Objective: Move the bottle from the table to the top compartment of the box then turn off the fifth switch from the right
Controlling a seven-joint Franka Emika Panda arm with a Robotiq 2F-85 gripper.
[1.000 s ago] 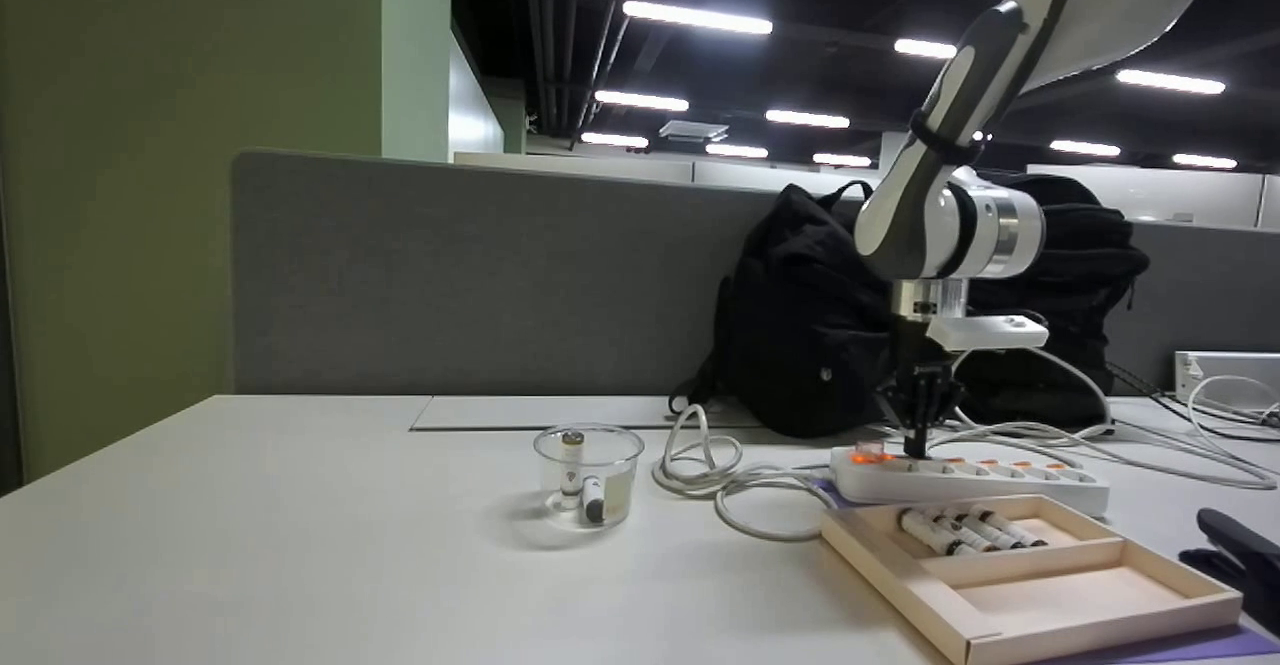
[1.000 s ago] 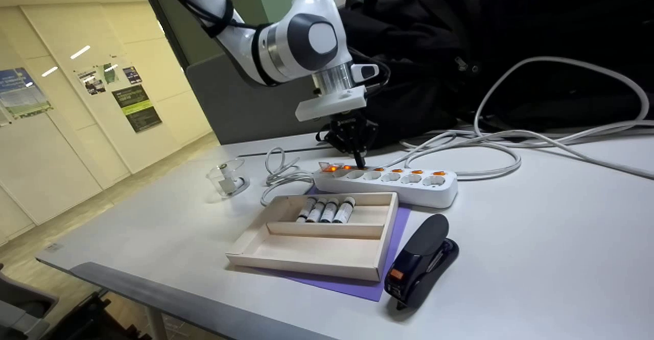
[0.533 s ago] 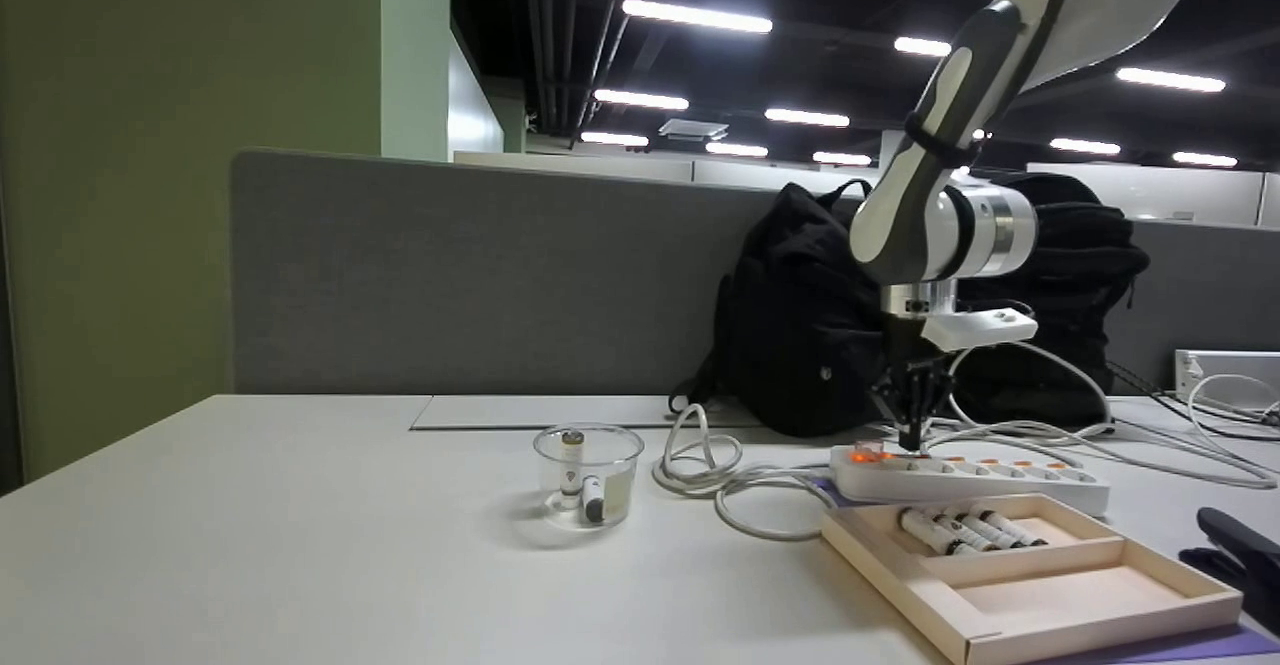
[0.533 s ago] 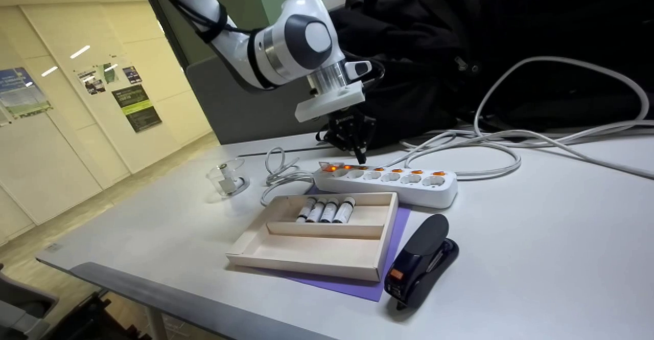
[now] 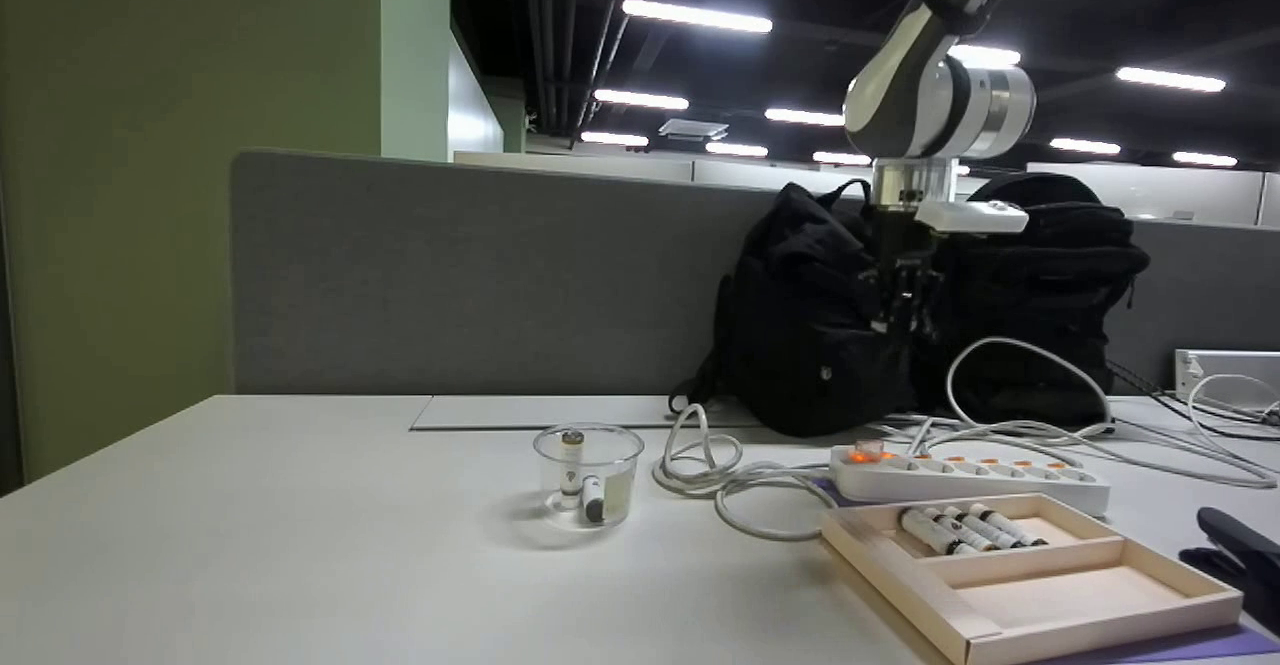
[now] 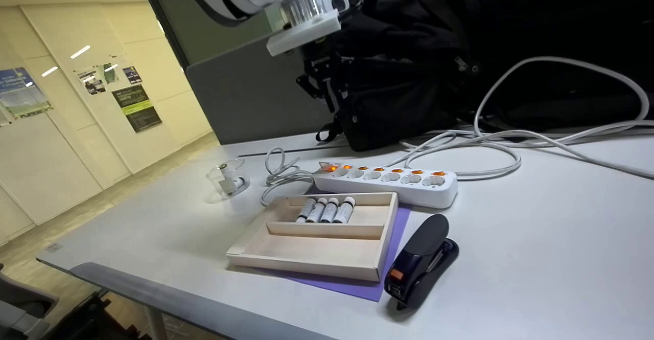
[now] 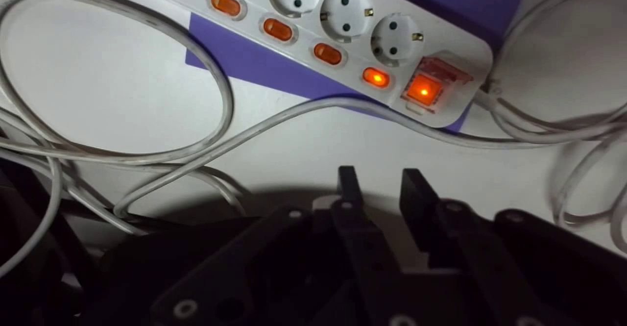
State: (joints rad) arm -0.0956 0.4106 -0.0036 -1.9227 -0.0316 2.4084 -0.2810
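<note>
The light tan box (image 5: 1110, 633) lies on the pale table (image 5: 300, 565). Its upper compartment holds several small white bottles (image 6: 329, 210) lying side by side; its lower compartment is bare. The white power strip (image 6: 409, 194) stands behind the box and also shows in the wrist view (image 7: 306, 28). There its covered end switch (image 7: 424, 89) and the neighbouring small switch (image 7: 376, 77) glow; the other visible switches look unlit. My gripper (image 7: 377, 184) is open and empty, well above the table behind the strip, in front of the backpack in an exterior view (image 5: 900, 320).
A clear cup (image 5: 620, 497) with two small vials stands left of the box. White cables (image 6: 503, 151) loop behind and beside the strip. A black stapler (image 6: 421, 261) lies right of the box. Black backpacks (image 5: 810, 345) and a grey partition (image 5: 480, 285) stand at the back.
The gripper has risen from just over the power strip to high above it, drawing back towards the backpack. Its fingers, together before, are now apart. The box and bottles have not moved.
</note>
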